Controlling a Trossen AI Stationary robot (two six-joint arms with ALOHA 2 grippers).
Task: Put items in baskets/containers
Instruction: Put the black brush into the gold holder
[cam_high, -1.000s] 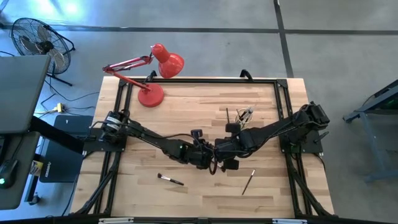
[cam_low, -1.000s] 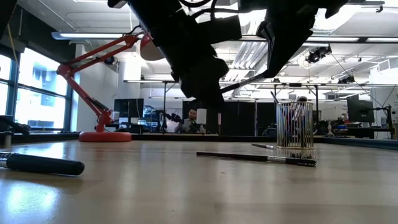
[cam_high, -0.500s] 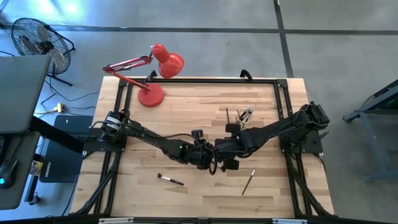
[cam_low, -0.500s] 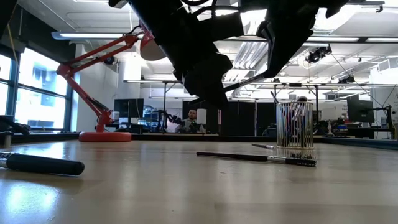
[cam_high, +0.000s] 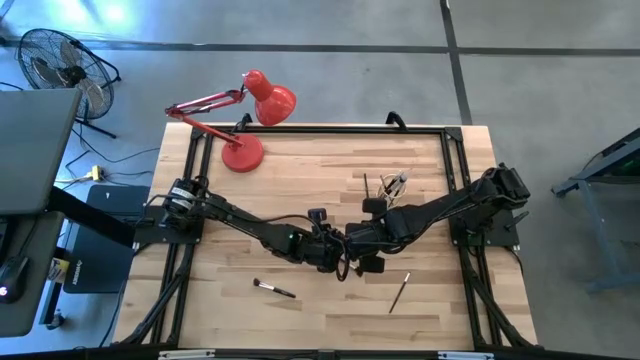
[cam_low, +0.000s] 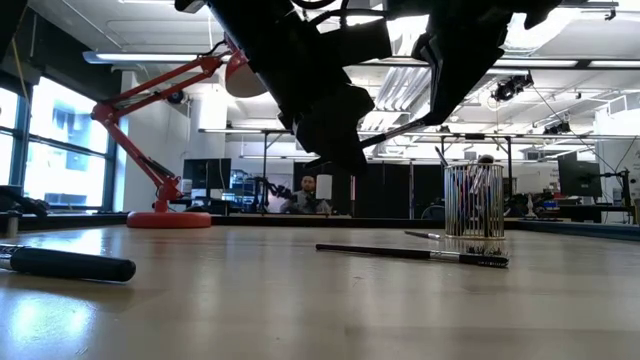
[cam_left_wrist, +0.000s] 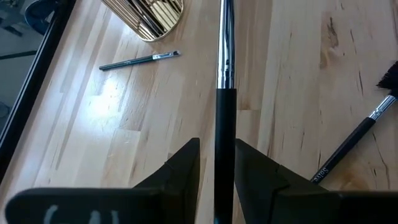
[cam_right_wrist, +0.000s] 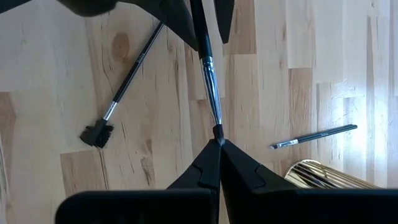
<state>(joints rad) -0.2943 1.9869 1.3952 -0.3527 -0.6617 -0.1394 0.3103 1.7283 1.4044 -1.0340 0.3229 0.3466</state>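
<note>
One brush (cam_left_wrist: 224, 68) is gripped above the desk (cam_high: 320, 175) | handle between part-open left fingers (cam_left_wrist: 216, 163) | tip by right hand (cam_right_wrist: 219, 163).

Overhead, table-level, two close wrist views

Two slim arms, dark all over, matte black in links and joints. Left arm (cam_high: 240, 222) jointed in rounded housings, with loose black cable looping beside its wrist. Right arm (cam_high: 450, 203) thicker and blockier at the shoulder, tapering toward the wrist. Left pincer (cam_left_wrist: 216, 163) with two black wedge-shaped fingers (cam_left_wrist: 180, 173), flat inner faces, smooth plastic sheen. Right pincer (cam_right_wrist: 219, 149) likewise black, fingers (cam_right_wrist: 202, 171) tapering to fine points. Broad dark wrist body behind each pair, faint pale marking on the left one.
</note>
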